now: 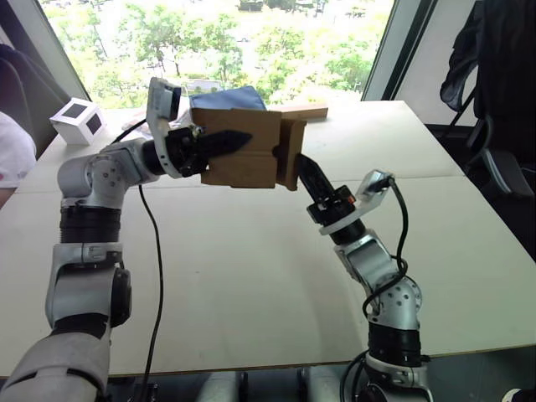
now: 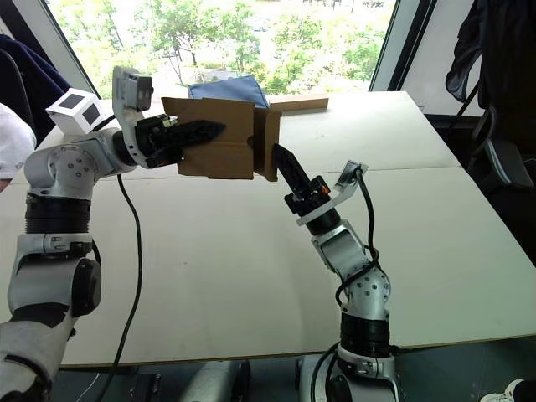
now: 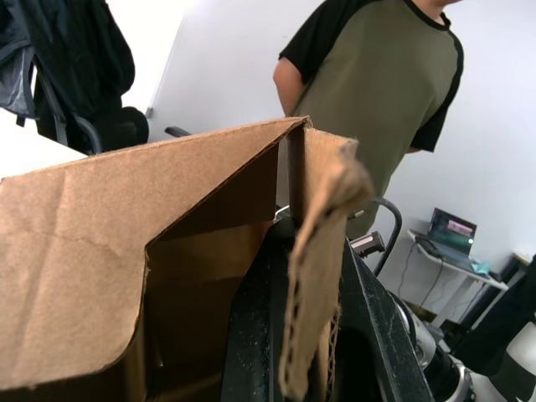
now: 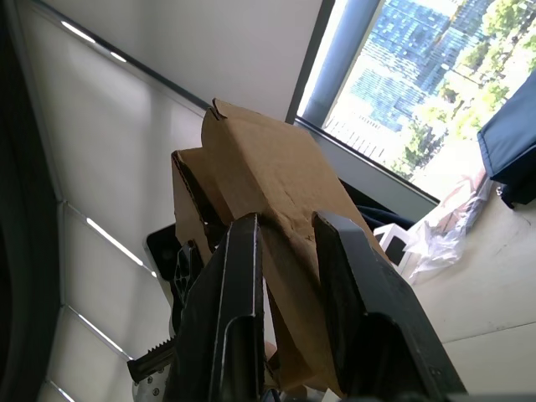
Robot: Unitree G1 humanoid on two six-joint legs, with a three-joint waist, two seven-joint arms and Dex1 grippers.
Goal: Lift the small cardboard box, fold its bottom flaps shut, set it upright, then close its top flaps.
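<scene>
Small cardboard box lifted above the desk, pinched at its left by the left pincer; right pincer (fingers nearly shut) pinching its right flap.

an office or lab high up in a building: a wide pale desk by a big window over treetops, a black office chair with a jacket, and a laptop behind a standing person.
</scene>
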